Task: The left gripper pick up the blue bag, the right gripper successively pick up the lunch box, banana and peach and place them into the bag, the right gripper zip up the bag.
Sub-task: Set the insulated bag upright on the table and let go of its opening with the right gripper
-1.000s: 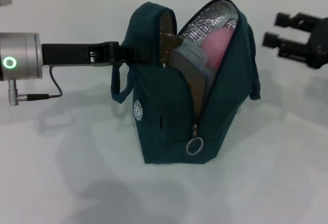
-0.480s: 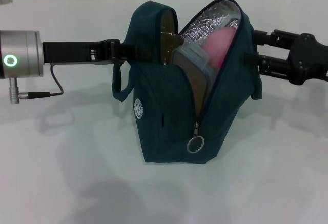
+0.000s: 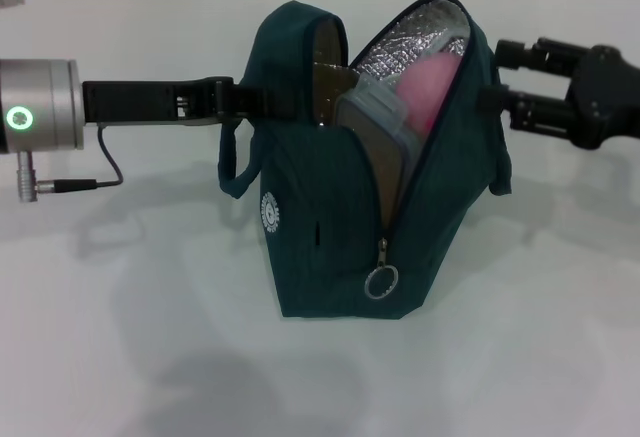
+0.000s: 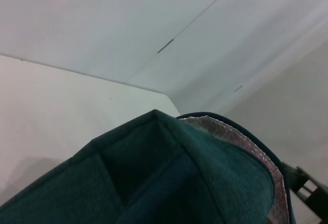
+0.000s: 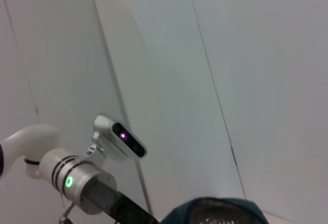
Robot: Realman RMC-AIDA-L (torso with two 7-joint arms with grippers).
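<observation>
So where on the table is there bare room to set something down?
Bare table runs in front of the blue bag and under both arms. It is crowded up top: left hand grips the bag's left flap, right hand sits at its right edge.

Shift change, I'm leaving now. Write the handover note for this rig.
Left gripper: shut on the blue bag at its upper left side, holding it upright on the table.
Right gripper: open, at the bag's upper right edge.
Inside the bag: lunch box, peach. Banana not visible.
Left: zip up; the ring pull sits low, opening still wide.
</observation>
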